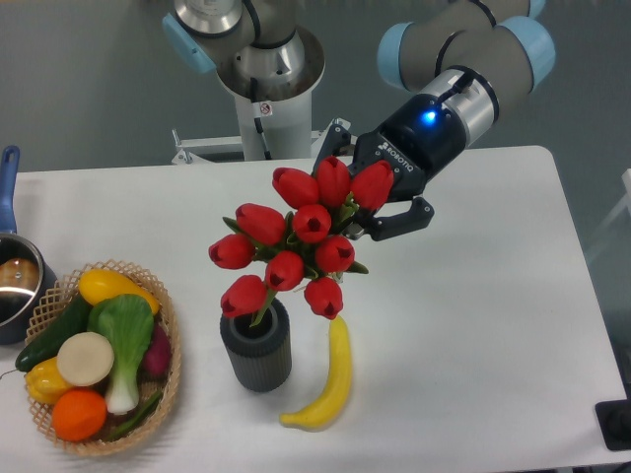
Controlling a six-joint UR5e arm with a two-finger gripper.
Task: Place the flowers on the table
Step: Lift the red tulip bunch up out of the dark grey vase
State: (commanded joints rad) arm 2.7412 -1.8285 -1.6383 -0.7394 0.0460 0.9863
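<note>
We are reaching in with our gripper (357,202), fingers spread and grasping nothing yet; the flowers (296,241) are standing just left and below it in the vase (256,347), stems running down toward the counter (473,325).

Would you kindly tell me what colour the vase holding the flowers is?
The vase is dark grey with a ribbed surface, seen best in the fixed camera view.

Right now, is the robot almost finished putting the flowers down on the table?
Not yet. The flowers are still standing in the dark vase, so nothing is placed. The gripper is up against the top of the bunch, seemingly going for a grab, though the blooms hide whether it has closed. Left to do: lift the bunch out and lay it on the white table.
</note>
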